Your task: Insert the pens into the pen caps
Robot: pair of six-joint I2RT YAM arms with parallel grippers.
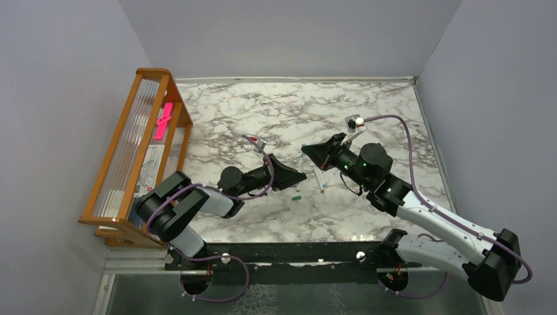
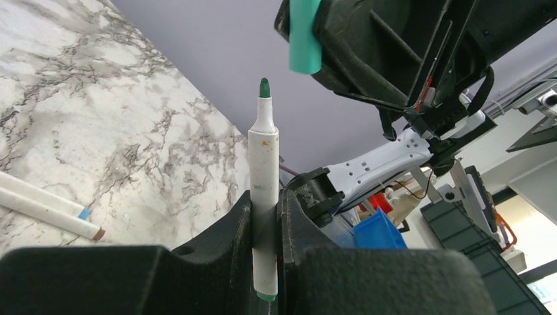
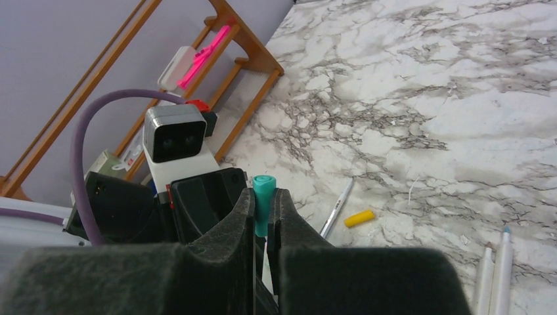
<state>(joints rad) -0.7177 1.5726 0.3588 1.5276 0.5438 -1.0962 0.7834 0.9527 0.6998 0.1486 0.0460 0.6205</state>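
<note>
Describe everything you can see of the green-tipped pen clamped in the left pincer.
The pen has a white-grey, plastic-looking barrel narrowing to a bare green felt tip, with a green butt end, small orange specks and faint green print. The left pincer clamps it by its lower barrel, nothing else touching it. In the left wrist view it stands upright, its tip below and clear of the teal cap held in the right pincer.

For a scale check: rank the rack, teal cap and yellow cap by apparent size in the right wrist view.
1. Rack.
2. Teal cap, though it is nearest the camera, which inflates it.
3. Yellow cap.
</note>
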